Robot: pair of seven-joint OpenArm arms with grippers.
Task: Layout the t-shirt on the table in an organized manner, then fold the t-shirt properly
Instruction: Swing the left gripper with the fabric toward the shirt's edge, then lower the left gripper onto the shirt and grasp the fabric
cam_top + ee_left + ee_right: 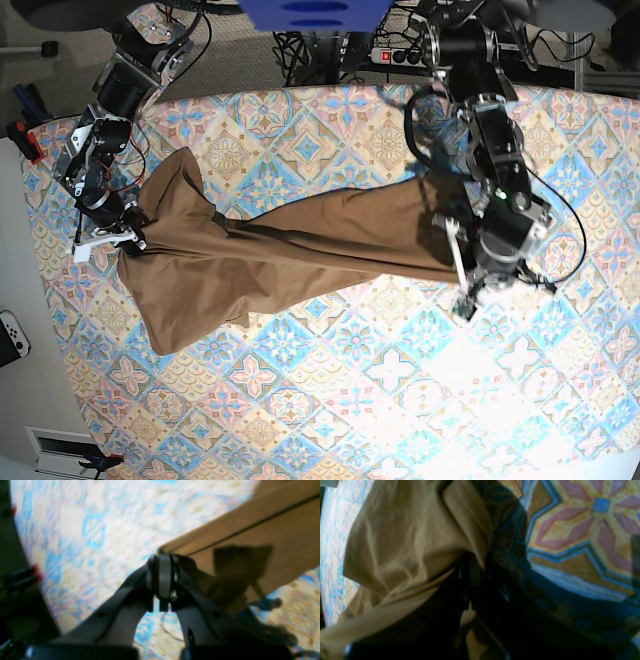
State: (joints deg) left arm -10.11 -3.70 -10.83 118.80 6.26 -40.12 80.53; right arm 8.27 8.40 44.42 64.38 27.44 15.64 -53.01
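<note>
The tan-brown t-shirt (290, 255) lies stretched and crumpled across the patterned table (350, 400), spanning the gap between both arms. In the base view my left gripper (462, 290) is at the shirt's right end. The left wrist view shows it (164, 562) shut on a corner of the shirt (262, 530), which runs off to the upper right. My right gripper (128, 240) is at the shirt's bunched left end. Seen from the right wrist, it (472, 562) is dark and shut on folds of the fabric (407, 530) that drape over it.
Beyond the table's far edge lie a power strip (400, 55) and cables. A blue object (315, 12) hangs at the top. A white controller (12, 335) lies on the floor at the left, past the table edge.
</note>
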